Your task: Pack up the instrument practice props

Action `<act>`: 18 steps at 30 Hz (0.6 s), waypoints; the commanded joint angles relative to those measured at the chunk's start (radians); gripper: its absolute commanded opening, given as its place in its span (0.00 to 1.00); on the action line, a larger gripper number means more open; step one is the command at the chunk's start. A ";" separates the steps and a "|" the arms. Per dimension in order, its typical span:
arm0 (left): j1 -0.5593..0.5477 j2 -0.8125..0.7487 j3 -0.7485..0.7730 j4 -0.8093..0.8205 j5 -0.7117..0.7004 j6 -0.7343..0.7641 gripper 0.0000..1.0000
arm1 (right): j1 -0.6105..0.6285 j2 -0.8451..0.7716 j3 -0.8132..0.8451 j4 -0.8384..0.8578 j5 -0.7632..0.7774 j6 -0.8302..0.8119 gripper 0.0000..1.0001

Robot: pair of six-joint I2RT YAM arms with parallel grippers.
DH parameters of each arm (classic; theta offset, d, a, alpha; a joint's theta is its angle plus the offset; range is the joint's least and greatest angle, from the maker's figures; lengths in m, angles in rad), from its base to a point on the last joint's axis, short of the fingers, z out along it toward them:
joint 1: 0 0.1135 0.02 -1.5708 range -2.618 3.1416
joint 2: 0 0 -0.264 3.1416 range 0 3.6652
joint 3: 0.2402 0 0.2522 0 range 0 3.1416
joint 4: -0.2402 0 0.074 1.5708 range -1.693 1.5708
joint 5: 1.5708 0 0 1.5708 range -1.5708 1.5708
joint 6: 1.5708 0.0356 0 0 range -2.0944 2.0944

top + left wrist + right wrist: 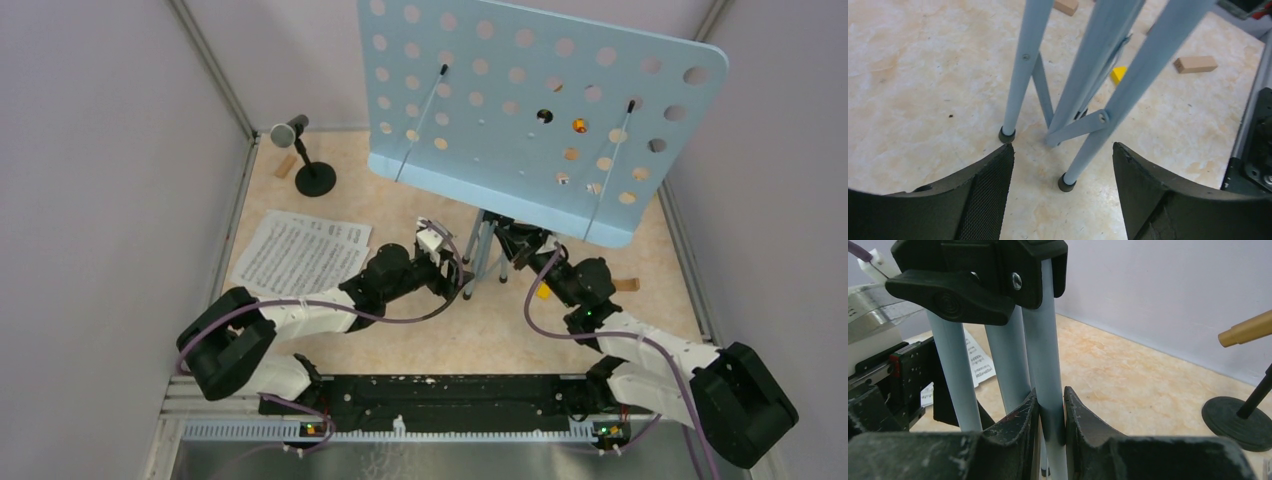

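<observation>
Low in the centre of the top view, the left gripper (1062,152) has its jaws wide apart, with a rubber foot of the grey tripod (1085,75) between them, untouched. Just to the right, the right gripper (1050,402) is clamped on one tripod leg. White music sheets (300,252) lie at left. Beyond, the light blue music desk (520,110) stands upright on the tripod. A microphone (290,130) sits in its round-based holder (315,180) at upper left.

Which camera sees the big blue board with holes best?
The top view: nearly the whole light blue music desk shows there. Both wrist views catch only its grey tripod legs.
</observation>
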 commanded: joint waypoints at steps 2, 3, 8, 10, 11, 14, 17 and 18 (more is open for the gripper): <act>-0.007 0.024 -0.025 0.193 0.145 -0.040 0.79 | 0.017 0.025 0.055 -0.049 0.066 0.078 0.00; -0.008 0.027 -0.033 0.214 0.164 -0.042 0.80 | 0.019 0.030 0.057 -0.054 0.073 0.082 0.00; -0.022 0.059 -0.062 0.279 0.112 -0.069 0.79 | 0.022 0.038 0.041 -0.041 0.084 0.103 0.00; -0.025 0.085 -0.060 0.289 0.064 -0.080 0.77 | 0.025 0.036 0.036 -0.040 0.084 0.107 0.00; -0.025 0.099 -0.056 0.295 0.040 -0.084 0.76 | 0.024 0.033 0.035 -0.041 0.083 0.109 0.00; -0.027 0.151 -0.037 0.315 -0.014 -0.095 0.75 | 0.027 0.023 0.034 -0.053 0.080 0.114 0.00; -0.028 0.218 -0.004 0.335 -0.019 -0.105 0.75 | 0.028 0.013 0.032 -0.064 0.077 0.117 0.00; -0.029 0.238 0.006 0.341 -0.016 -0.110 0.74 | 0.028 0.010 0.031 -0.067 0.076 0.119 0.00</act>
